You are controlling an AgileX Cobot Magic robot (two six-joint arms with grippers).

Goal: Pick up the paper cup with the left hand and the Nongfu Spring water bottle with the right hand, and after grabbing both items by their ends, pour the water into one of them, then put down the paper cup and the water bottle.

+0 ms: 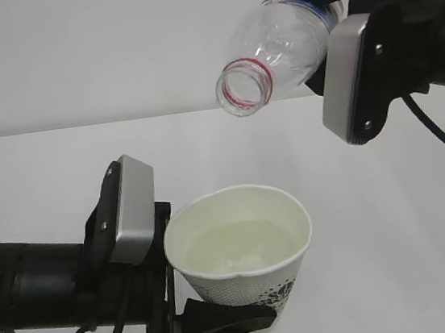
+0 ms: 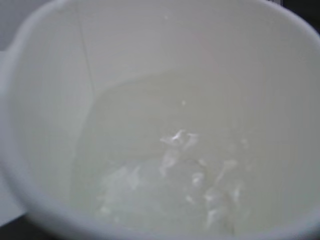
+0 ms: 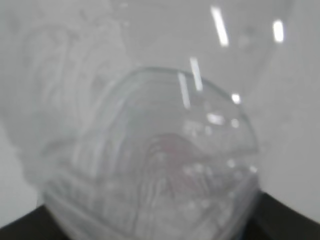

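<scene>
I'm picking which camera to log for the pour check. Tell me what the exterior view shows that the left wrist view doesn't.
Only the exterior view shows the tilted, capless Nongfu Spring water bottle held by the right claw above and right of the paper cup, with no stream falling, plus the left claw gripping the cup's outside and its dark print. Only the left wrist view shows the cup's inner seam and ripples close up. Both show the cup's cream inside and the water pooled in it.
</scene>
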